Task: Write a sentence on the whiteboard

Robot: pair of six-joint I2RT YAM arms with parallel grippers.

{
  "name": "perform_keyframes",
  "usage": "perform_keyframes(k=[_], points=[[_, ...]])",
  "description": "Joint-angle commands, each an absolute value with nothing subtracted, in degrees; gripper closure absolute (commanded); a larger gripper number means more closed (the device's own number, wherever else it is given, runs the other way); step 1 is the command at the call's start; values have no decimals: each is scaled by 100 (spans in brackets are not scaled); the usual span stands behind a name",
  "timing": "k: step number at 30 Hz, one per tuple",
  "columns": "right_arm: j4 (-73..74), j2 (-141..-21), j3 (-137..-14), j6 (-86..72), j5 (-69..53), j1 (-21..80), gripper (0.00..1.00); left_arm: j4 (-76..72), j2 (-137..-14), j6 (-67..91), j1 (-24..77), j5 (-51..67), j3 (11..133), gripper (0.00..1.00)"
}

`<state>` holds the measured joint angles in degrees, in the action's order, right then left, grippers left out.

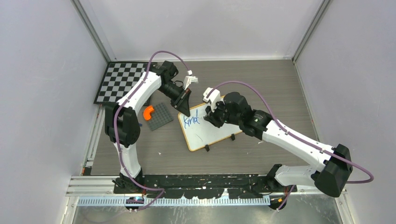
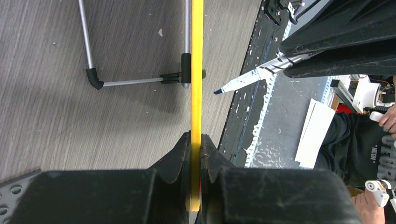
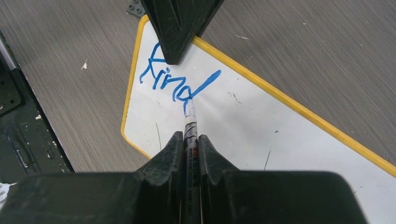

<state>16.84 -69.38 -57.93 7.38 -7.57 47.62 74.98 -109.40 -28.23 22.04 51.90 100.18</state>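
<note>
The left tool pinches the whiteboard by its yellow frame, likely to steady it. The right tool clamps a marker, its tip held just off the whiteboard, where the sentence reads only "kind".

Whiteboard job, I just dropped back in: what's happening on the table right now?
The left tool is shut on the whiteboard, clamping its yellow frame near the corner where the writing starts, apparently to steady it. The right tool grips a blue marker, with its tip just off the board near the letter d. Only the word kind is on the board, with no other words yet.
</note>
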Motion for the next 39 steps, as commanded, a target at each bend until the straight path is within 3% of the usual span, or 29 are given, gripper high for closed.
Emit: perform_keyframes(k=[1,39], points=[[1464,-6985,-5833,830,-517,4762,100,7486,-10938,-2894,2259,5265,10204,100],[1599,-7286,-5853,1009,-379,4841,100,7609,-10947,-2975,2281,5248,10266,100]])
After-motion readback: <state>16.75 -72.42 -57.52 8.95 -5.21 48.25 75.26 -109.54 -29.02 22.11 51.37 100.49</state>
